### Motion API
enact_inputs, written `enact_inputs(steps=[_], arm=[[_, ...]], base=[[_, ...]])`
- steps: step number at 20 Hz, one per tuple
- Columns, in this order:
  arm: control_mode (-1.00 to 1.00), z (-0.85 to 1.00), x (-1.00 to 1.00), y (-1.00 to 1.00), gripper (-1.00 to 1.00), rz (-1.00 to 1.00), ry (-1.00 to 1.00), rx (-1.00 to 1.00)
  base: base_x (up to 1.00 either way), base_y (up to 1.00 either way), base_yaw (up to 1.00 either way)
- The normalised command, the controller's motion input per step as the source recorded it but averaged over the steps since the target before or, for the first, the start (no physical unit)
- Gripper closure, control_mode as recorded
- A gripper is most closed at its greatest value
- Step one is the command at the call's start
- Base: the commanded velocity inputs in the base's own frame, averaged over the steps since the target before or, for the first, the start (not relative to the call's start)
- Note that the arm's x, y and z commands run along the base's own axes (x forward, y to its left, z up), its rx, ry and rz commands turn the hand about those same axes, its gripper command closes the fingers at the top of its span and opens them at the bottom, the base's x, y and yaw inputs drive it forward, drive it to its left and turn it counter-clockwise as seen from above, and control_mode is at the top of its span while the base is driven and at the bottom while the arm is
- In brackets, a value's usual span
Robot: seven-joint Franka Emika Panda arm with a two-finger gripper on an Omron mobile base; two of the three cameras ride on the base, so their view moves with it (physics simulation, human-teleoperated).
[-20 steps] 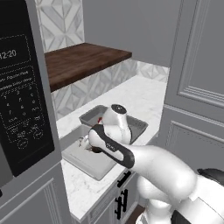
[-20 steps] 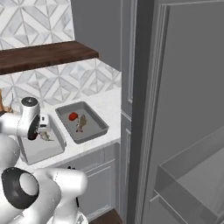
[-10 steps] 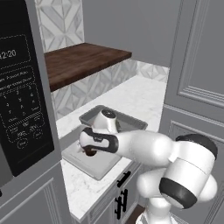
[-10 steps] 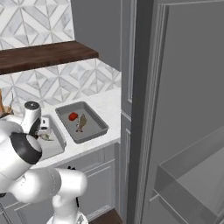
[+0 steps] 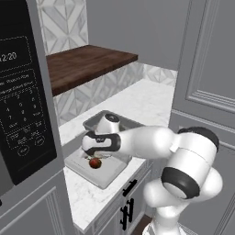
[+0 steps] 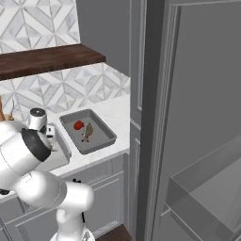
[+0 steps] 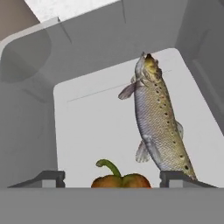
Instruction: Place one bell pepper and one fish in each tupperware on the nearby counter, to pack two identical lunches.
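A home kitchen: a black microwave point(image 5: 20, 105) with keypad, white marble bench point(image 5: 151, 98) over grey cabinets point(image 6: 101, 197) with black handles, a patterned tile backsplash point(image 6: 61, 87), a dark wooden shelf point(image 5: 87, 62) above.

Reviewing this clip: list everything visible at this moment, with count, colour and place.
tupperware: two, grey, side by side on the counter; near one, far one
bell peppers: two, red; one in the near tupperware, one in the far
fish: two; silver-grey speckled in the near tupperware, tan in the far
counter: one, white marble
shelf: one, dark brown wood, above the counter
microwave: one, black, left
tool: one, open over the near tupperware
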Motion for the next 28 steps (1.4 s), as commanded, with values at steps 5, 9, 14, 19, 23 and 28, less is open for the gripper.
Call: enact_inputs(steps=[5, 9, 14, 19, 23, 28], arm=[[-1.0, -0.03, 0.06, 0.18, -1.0, 0.0, 0.0, -0.03], [-1.0, 0.42, -0.34, -0.06, -1.0, 0.0, 0.0, 0.0], [-1.0, 0.83, -0.62, -0.33, -1.0, -0.02, -0.02, 0.0], [-1.0, 0.4, -0.71, -0.64, -1.0, -0.06, -0.06, 0.0], [-1.0, 0.25, -0.83, -0.92, -1.0, -0.08, -0.11, 0.0], [-1.0, 0.4, -0.87, -0.98, -1.0, -0.06, -0.09, 0.0]], base=[[0.0, 0.0, 0.0], [0.0, 0.0, 0.0], [0.0, 0.0, 0.0], [0.0, 0.0, 0.0], [0.0, 0.0, 0.0], [0.0, 0.0, 0.0]])
